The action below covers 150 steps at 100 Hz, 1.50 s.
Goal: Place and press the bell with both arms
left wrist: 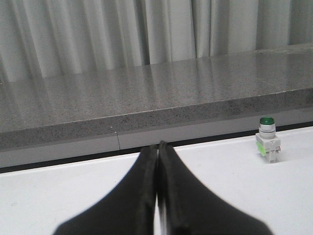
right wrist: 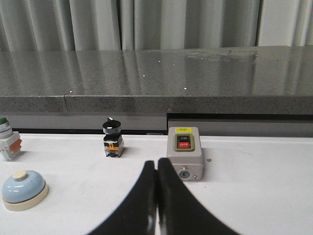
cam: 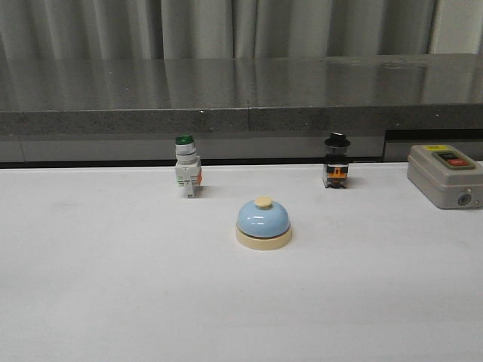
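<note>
The light-blue dome bell [cam: 263, 224] with a cream base and cream button stands upright on the white table, near the middle. It also shows in the right wrist view [right wrist: 23, 190], off to one side of the fingers. Neither arm shows in the front view. My left gripper [left wrist: 157, 147] is shut and empty above the table; the bell is out of its view. My right gripper [right wrist: 157, 162] is shut and empty, apart from the bell.
A green-capped white pushbutton [cam: 186, 167] stands behind the bell to the left; it also shows in the left wrist view [left wrist: 267, 141]. A black-capped switch [cam: 336, 161] stands behind it to the right. A grey box with a red button [cam: 446, 176] sits at the far right. A grey stone ledge [cam: 241, 98] runs along the table's back.
</note>
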Available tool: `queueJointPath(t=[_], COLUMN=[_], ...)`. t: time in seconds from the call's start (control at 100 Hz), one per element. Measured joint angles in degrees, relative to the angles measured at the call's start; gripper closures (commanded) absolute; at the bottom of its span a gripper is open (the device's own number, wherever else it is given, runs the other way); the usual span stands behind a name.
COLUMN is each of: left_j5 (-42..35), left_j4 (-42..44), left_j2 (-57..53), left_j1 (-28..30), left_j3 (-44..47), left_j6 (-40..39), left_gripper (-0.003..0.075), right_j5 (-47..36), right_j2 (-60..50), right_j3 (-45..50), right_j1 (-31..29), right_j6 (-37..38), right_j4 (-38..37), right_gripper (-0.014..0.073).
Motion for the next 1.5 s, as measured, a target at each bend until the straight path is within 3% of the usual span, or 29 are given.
queueJointPath(t=[1.14,1.38,1.5], left_j5=[-0.1,-0.1,-0.1], left_j4=[0.0,0.0,0.0], left_j2=[0.0,0.0,0.0], left_j1=[0.0,0.0,0.0], left_j3=[0.0,0.0,0.0], left_j6=[0.0,0.0,0.0], left_gripper=[0.074,0.074,0.074], right_j5=[0.0,-5.0,-2.2], right_j2=[0.0,0.0,0.0], right_j3=[0.0,0.0,-1.9], right_j1=[0.0,0.0,0.0], right_j6=[0.0,0.0,0.0], right_j4=[0.0,0.0,0.1], right_gripper=[0.0664,0.0664,0.0664])
